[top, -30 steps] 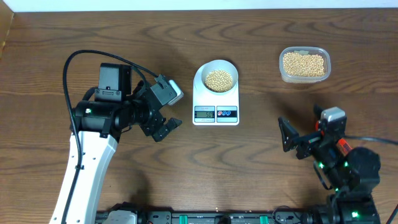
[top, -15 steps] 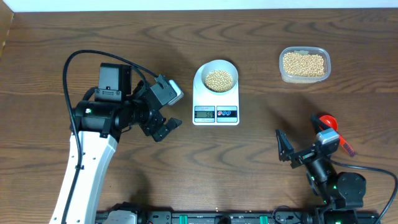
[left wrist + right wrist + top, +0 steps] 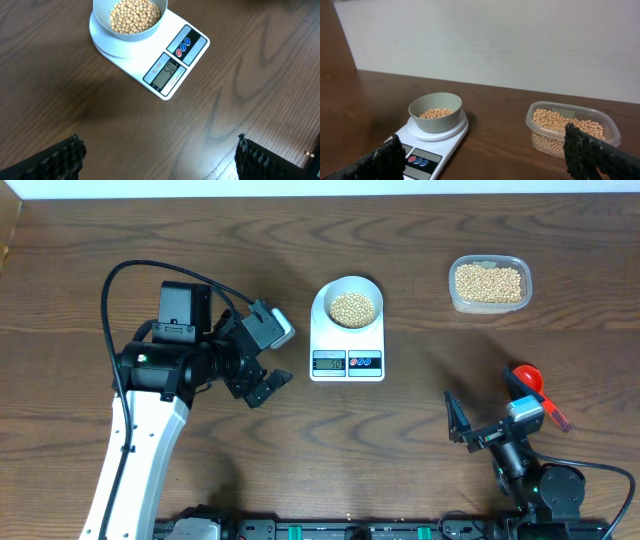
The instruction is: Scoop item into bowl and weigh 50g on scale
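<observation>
Retreat of the right gripper (image 3: pixel 490 418), jaws spread and empty, leaves the red scoop (image 3: pixel 526 377) on the table (image 3: pixel 420 450); left gripper (image 3: pixel 275 357) also gapes; weighing seems finished.

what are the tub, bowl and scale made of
Tub: probably clear plastic, as the beans show through its walls.
Bowl: opaque, pale, matte finish; could be plastic or ceramic, cannot tell which.
Scale: smooth white casing, plastic by the look.
</observation>
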Motion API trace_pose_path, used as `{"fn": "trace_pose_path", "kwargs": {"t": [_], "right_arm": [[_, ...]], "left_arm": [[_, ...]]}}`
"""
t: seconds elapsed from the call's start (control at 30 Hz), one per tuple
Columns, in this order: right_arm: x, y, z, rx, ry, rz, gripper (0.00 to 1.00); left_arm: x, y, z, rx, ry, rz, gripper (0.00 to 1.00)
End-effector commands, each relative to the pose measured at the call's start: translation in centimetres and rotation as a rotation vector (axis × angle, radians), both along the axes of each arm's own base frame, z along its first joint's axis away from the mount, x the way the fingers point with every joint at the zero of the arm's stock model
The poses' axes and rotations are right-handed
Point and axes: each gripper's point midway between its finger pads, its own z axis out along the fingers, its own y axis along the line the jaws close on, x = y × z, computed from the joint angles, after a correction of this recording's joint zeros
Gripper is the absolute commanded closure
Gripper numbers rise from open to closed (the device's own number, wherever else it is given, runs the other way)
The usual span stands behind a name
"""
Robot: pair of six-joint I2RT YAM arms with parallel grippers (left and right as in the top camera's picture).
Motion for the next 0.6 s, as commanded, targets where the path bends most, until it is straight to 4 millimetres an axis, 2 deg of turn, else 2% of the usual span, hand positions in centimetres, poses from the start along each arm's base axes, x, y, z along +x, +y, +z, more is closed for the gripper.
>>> {"fn": "trace_pose_path", "kwargs": {"t": [0.0, 0.2, 0.57], "right_arm": [[0.2, -0.5, 0.0, -0.030, -0.017, -0.035, 0.01], [0.5, -1.4, -0.5, -0.030, 0.008, -0.092, 0.01], [0.6, -1.8, -2.3, -0.108, 0.056, -0.113, 0.01]], "left_arm": [[0.1, 0.2, 0.9, -0.003, -0.024, 0.010, 0.02], [0.1, 0.2, 0.9, -0.003, -0.024, 0.010, 0.02], [0.1, 0.2, 0.9, -0.003, -0.024, 0.010, 0.02]]}}
